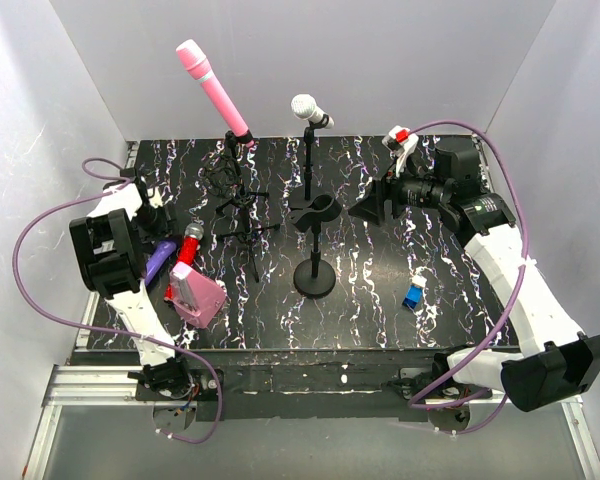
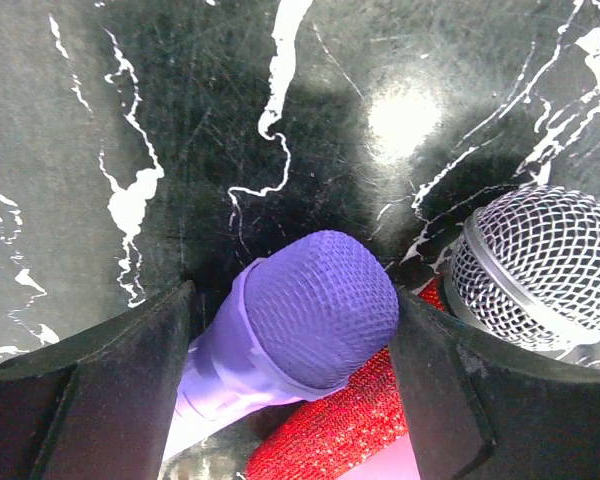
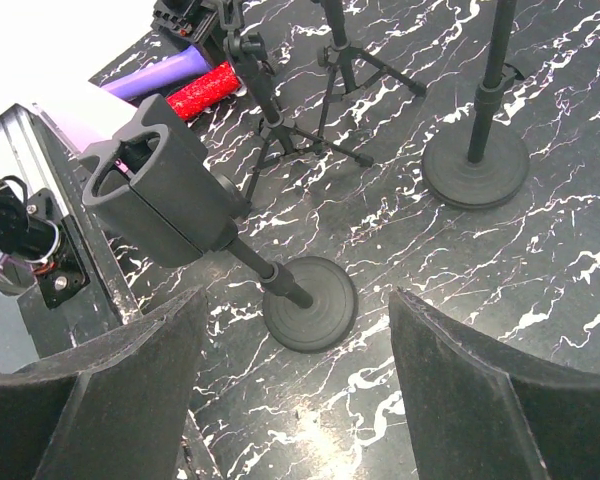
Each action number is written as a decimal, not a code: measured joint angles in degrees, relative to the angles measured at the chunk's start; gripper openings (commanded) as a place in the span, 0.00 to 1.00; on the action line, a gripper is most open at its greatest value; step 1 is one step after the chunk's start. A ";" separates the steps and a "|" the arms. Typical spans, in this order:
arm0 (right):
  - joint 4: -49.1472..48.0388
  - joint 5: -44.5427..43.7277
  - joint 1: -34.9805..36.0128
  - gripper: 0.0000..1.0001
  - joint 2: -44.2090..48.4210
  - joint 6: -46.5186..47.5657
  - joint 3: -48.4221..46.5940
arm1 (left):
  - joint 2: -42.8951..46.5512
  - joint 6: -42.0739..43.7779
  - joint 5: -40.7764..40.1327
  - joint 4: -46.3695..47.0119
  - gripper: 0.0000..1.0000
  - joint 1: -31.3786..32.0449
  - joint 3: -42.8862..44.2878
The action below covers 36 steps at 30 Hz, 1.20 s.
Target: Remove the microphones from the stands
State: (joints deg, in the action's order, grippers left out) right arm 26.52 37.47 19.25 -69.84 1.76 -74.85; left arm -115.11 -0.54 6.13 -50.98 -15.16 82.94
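**Purple microphone lies flat between the left end effector's parted fingers**

From above, the left end effector (image 2: pixel 292 320) is mostly hidden under its own arm, so only the wrist view shows it properly. In that view the purple microphone (image 2: pixel 320 305) is cut off at the handle by the lower edge. It lies beside a red glitter microphone (image 2: pixel 330 435), whose silver mesh head (image 2: pixel 540 265) runs off the right edge.

The fingers (image 2: pixel 110 390) stand apart on either side of the purple head. A sliver of gap shows on its left side, while the right finger may be just touching it; the view is too close to be sure.

Both of these microphones lie on the worktop (image 1: pixel 380 290) at the left, beside a pink box (image 1: pixel 198 297). Farther back, the pink microphone (image 1: pixel 215 92) sits tilted in the tripod stand (image 1: pixel 242 205). To its right, the white microphone (image 1: pixel 310 108) sits in a straight stand (image 1: pixel 307 165).

The left arm is folded at the left edge, its wrist tipped down toward the worktop. The right arm runs up the right side and bends in toward the centre. The right end effector (image 3: pixel 298 310) has its fingers spread wide and grips nothing. It hangs above and to the right of the clip stand (image 3: pixel 160 195).
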 measured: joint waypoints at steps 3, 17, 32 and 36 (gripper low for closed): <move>-0.07 -0.04 0.00 0.79 0.00 0.00 0.11 | 0.24 -0.39 1.07 -0.37 0.75 0.02 -0.09; 0.76 -0.90 0.00 0.80 4.35 2.19 3.98 | 22.53 1.81 4.70 -5.46 0.81 0.07 -0.37; 1.27 6.36 -0.07 0.77 3.72 -3.10 15.80 | 30.77 13.38 39.54 -10.36 0.87 24.79 38.32; 0.42 9.84 0.00 0.76 3.21 -2.67 16.59 | 24.37 15.61 39.93 -12.50 0.87 31.15 40.70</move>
State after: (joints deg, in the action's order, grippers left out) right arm 26.94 47.31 19.25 -66.63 -0.91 -58.26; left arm -90.74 15.07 46.06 -63.48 15.99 123.63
